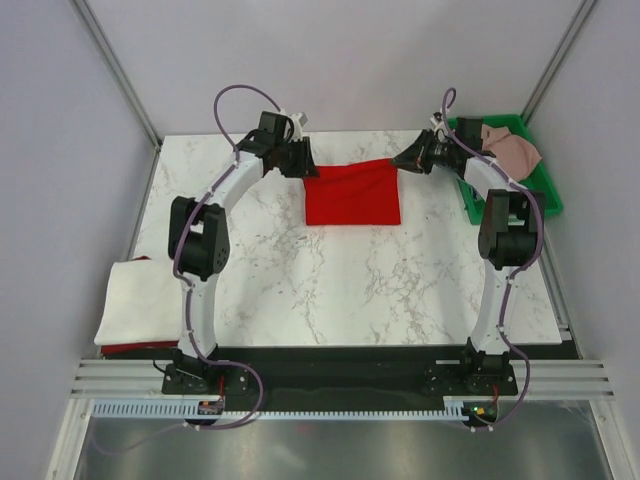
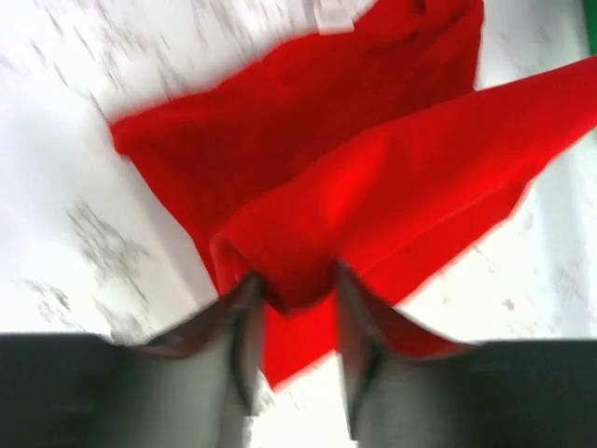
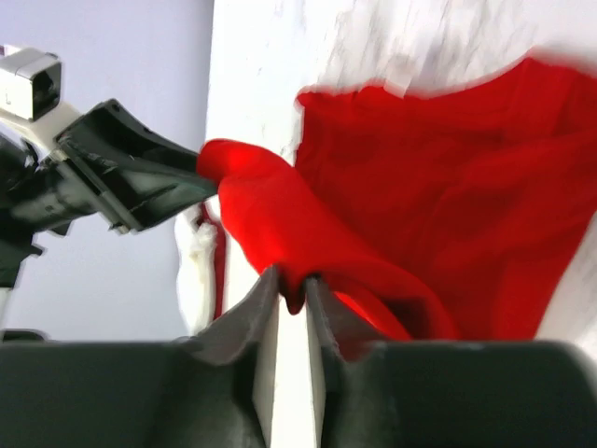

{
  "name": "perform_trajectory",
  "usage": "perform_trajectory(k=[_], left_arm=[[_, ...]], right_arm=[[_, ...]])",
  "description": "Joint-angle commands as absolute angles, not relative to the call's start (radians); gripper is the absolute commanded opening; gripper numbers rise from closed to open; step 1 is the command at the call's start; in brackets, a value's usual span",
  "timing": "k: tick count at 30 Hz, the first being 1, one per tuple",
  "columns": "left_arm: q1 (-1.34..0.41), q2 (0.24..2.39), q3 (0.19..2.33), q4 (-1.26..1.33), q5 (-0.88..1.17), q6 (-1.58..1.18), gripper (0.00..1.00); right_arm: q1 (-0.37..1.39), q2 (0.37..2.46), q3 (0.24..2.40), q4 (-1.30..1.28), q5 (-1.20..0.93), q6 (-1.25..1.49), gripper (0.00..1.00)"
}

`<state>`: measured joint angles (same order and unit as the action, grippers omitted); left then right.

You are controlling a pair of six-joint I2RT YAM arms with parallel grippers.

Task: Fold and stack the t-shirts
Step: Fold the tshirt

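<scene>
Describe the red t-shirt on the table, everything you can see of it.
The red t-shirt is plain bright red soft cloth, doubled over into a rough rectangle with loose creases. It sits at the far middle of the marble table. Its near part lies flat on the table, while its far edge is raised and stretched between the arms. The left claw pinches a bunched fold at one far corner and the right claw pinches the other. A small white label shows at one edge.
</scene>
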<state>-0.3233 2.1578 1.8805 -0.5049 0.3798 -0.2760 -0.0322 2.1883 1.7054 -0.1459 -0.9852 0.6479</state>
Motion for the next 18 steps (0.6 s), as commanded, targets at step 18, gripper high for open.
perform_trajectory(k=[18], left_arm=[[-0.229, 2.152, 1.76, -0.479, 0.458, -0.262, 0.82]], right_arm=[[-0.008, 2.22, 1.666, -0.153, -1.003, 0.482, 0.37]])
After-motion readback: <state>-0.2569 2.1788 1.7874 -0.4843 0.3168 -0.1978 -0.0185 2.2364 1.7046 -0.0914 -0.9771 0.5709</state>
